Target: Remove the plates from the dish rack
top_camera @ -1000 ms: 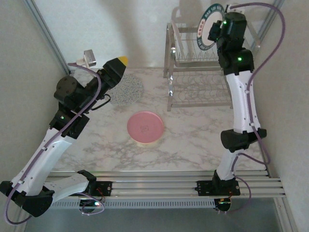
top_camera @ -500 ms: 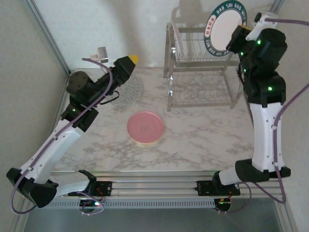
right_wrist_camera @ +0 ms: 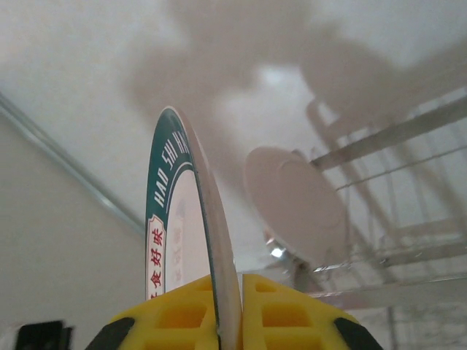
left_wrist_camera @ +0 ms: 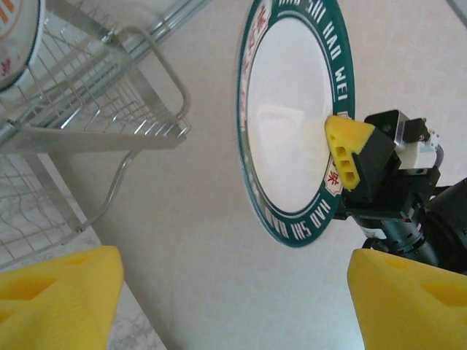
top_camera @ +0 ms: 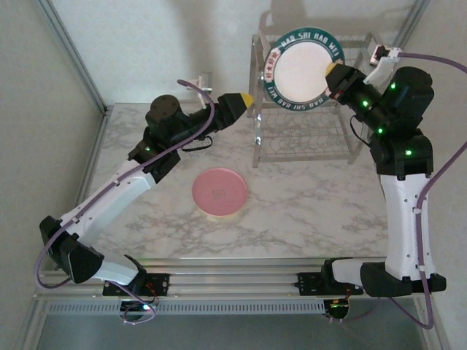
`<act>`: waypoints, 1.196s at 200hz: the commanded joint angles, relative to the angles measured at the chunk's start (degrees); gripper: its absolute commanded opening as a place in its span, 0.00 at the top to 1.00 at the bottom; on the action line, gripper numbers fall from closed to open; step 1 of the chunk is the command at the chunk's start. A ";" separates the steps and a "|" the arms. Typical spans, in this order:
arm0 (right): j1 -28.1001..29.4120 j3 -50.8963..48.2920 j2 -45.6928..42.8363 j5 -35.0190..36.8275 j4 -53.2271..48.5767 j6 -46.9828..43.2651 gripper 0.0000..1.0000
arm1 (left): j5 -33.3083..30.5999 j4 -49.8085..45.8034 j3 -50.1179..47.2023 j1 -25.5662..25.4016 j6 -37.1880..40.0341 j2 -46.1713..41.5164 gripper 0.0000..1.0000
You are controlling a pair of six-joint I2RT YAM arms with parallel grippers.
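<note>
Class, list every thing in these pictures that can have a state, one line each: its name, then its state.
right gripper, shut on the rim of the teal-rimmed plate.
teal-rimmed plate, held on edge in the air.
left gripper, open and empty.
pink plate, lying flat on the table.
dish rack, standing upright, a plate inside.
pale plate, on edge in the dish rack.

A robot lab booth: white panels (top_camera: 146, 44) in metal framing (top_camera: 71, 55) enclose a marble-look table (top_camera: 306, 211), its near-edge rail (top_camera: 241, 271) carrying the left arm (top_camera: 109, 193) and right arm (top_camera: 401, 211).
</note>
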 commanded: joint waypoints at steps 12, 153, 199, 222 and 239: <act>-0.29 -3.48 -1.07 -9.42 8.53 8.05 1.00 | 1.43 1.58 3.36 -1.11 1.25 1.53 0.23; 2.13 -10.44 -0.07 -15.71 9.37 12.84 1.00 | -1.07 1.96 3.92 -2.26 0.56 4.00 0.65; 2.59 -10.50 0.24 -14.74 7.49 11.79 1.00 | -2.54 0.03 3.90 -2.20 -0.96 4.11 1.00; 2.65 -10.15 0.08 -13.56 5.93 10.55 0.97 | -2.27 1.42 3.64 -1.66 -3.33 4.12 1.00; 2.63 -9.97 -0.49 -11.62 4.40 8.69 0.81 | -1.71 2.67 3.45 -1.02 -4.72 3.86 1.00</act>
